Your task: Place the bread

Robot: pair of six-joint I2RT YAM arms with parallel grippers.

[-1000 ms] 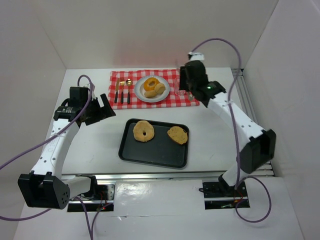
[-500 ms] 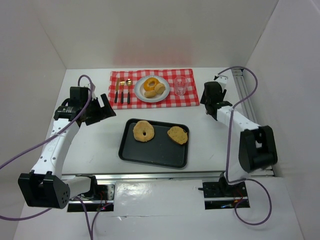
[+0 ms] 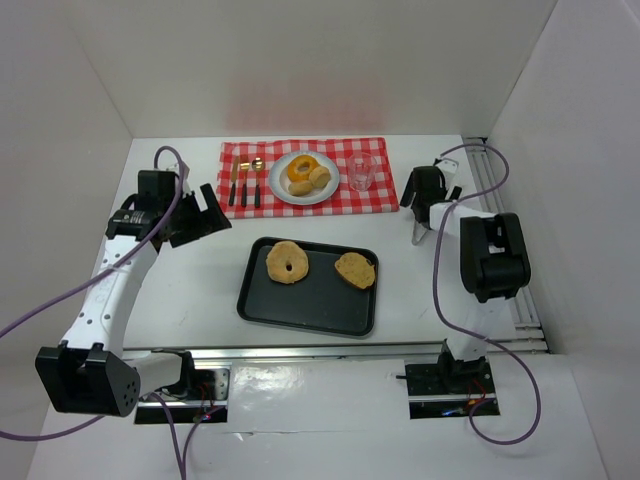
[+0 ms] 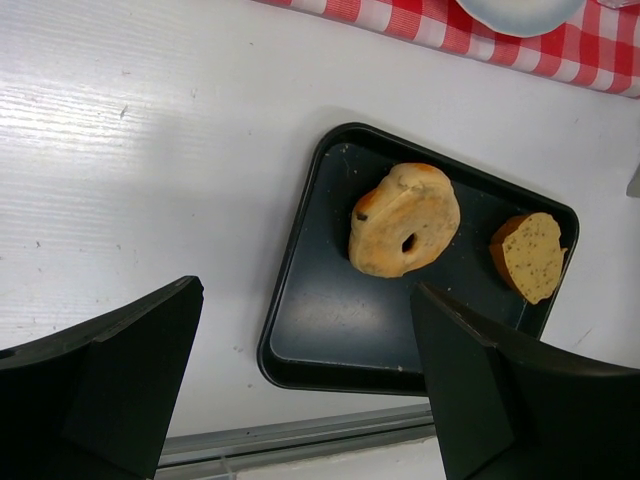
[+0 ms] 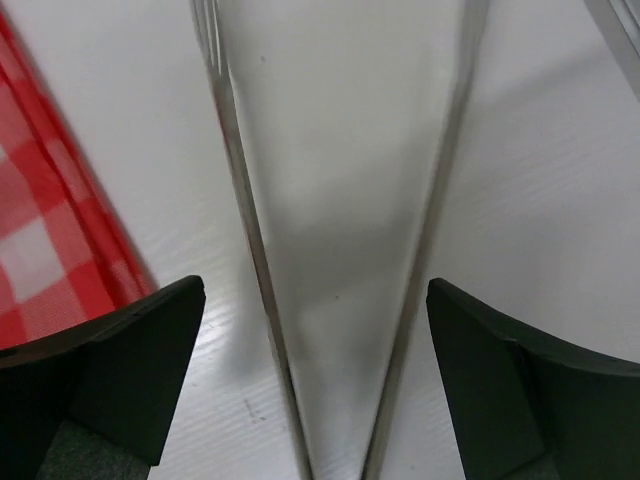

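The bread is in two places. An orange glazed doughnut [image 3: 300,168] and two small buns [image 3: 318,177] lie on a white plate [image 3: 280,190]. A pale ring [image 3: 287,262] [image 4: 404,220] and an oval flat roll [image 3: 355,270] [image 4: 528,256] lie on the black tray [image 3: 300,305] [image 4: 330,330]. My left gripper [image 3: 203,215] [image 4: 308,300] hovers open and empty, left of the tray. My right gripper [image 3: 425,192] [image 5: 316,290] is open low over the table at the right, its jaws straddling metal tongs [image 3: 419,232] [image 5: 235,180] that lie free on the table.
The plate stands on a red checkered cloth [image 3: 380,195] [image 5: 40,230] at the back, beside a clear glass [image 3: 360,170] and cutlery [image 3: 245,182]. White walls close in the left, back and right. A metal rail [image 3: 500,200] runs along the right edge.
My right arm drew back from over the glass to the right side and lowered its gripper close to the table. The tongs now lie on the table between its jaws. The left arm stayed still.
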